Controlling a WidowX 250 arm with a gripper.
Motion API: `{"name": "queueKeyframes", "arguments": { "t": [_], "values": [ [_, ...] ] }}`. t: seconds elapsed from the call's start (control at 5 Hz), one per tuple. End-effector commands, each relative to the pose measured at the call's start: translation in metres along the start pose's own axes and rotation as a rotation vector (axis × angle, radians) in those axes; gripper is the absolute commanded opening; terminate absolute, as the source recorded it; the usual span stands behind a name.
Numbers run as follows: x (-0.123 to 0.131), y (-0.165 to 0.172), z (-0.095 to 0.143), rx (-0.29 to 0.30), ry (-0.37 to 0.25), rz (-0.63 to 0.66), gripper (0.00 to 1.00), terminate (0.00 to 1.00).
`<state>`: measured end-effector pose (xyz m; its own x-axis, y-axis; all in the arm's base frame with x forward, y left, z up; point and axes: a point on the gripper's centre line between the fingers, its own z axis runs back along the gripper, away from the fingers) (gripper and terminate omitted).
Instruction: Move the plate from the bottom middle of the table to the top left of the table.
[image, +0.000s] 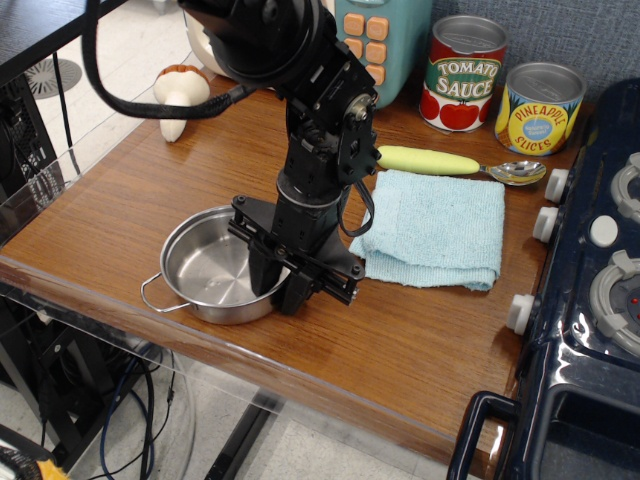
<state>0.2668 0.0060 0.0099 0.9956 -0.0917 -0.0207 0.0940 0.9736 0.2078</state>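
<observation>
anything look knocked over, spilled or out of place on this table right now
Nothing stands out. The shallow round stainless-steel pan sits flat and empty on the brown wood-grain table, with the black gripper closed on its right rim. The folded light blue cloth lies flat, and both tin cans stand upright.

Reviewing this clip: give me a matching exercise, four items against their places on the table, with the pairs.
Items:
1. plate
2. blue cloth
3. tomato sauce can
4. mushroom toy

Places:
A. back left of the table
B. front edge, at the gripper
C. back, beside the pineapple can
D. just below the spoon

Pairs: 1-B, 2-D, 3-C, 4-A
</observation>
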Motion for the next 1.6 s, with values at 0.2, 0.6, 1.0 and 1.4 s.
{"name": "queueKeyframes", "arguments": {
  "t": [0.2, 0.6, 1.0, 1.4],
  "values": [
    [-0.002, 0.028, 0.032, 0.02, -0.035, 0.028, 0.0, 0.0],
    [0.037, 0.055, 0.052, 0.048, -0.078, 0.049, 0.0, 0.0],
    [0.086, 0.073, 0.048, 0.049, -0.09, 0.031, 0.0, 0.0],
    [0.123, 0.077, 0.027, 0.062, -0.048, -0.006, 0.0, 0.0]
  ]
}}
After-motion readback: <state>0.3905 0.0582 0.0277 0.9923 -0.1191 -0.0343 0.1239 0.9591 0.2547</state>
